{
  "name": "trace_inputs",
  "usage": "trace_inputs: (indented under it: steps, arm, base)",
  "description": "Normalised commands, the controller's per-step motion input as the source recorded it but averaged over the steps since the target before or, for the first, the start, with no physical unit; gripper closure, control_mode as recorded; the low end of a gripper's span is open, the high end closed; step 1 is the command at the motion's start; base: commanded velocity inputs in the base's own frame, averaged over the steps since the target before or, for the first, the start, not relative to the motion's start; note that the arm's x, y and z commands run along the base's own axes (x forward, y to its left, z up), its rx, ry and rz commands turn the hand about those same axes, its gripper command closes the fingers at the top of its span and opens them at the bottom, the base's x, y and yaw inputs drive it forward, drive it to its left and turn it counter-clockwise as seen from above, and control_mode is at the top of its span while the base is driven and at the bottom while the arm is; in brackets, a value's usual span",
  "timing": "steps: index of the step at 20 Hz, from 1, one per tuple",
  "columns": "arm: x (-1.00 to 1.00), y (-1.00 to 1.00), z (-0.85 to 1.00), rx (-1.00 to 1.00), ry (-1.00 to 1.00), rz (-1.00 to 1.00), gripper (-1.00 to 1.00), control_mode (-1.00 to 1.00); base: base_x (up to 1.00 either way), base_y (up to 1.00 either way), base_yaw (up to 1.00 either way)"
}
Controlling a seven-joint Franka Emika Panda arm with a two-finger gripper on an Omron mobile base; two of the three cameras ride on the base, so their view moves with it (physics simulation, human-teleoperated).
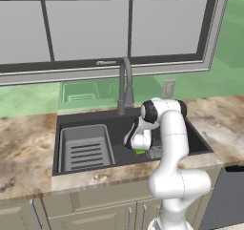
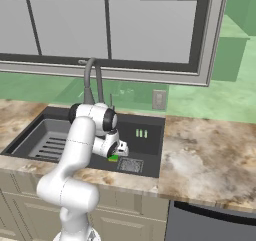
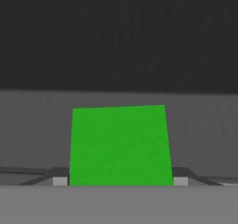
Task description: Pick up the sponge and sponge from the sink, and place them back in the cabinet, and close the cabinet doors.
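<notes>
The bright green-topped sponge (image 3: 118,144) lies on the floor of the black sink (image 1: 119,124), close to the square drain (image 1: 153,152). In the hand view my gripper (image 3: 120,181) reaches straight down over it, one fingertip (image 3: 60,181) pressed against each side, so it is shut on the sponge. From the base views the white hand covers most of the sponge (image 1: 139,151) (image 2: 113,158), leaving a green sliver under the gripper (image 2: 114,155). The cabinet and the cabinet doors are in view below the counter.
A grey slotted rack (image 1: 86,148) fills the sink's left half. The grey gooseneck faucet (image 1: 125,86) rises behind the basin, just beyond my arm. Marble counter (image 2: 210,155) spreads to both sides, with a dark appliance front (image 1: 228,195) below at the right. A window spans the back wall.
</notes>
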Motion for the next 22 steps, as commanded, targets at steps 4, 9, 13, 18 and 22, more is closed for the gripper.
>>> trace_inputs:
  steps: [4, 9, 13, 18, 22]
  arm:
    - [0.0, 0.0, 0.0, 0.0, 0.0, 0.0, 1.0, -1.0]
    - [0.0, -0.01, 0.01, 0.0, 0.0, 0.0, 1.0, -1.0]
    - [0.0, -0.18, 0.17, 0.0, 0.0, 0.0, 1.0, -1.0]
    - [-0.2, -0.26, 0.23, 0.0, 0.0, 0.02, 1.0, -1.0]
    - [-0.24, -0.15, 0.34, 0.0, 0.0, 0.0, 1.0, -1.0]
  base:
    - [0.0, 0.0, 0.0]
    - [0.0, 0.0, 0.0]
    - [0.0, 0.0, 0.0]
    - [0.0, 0.0, 0.0]
    - [0.0, 0.0, 0.0]
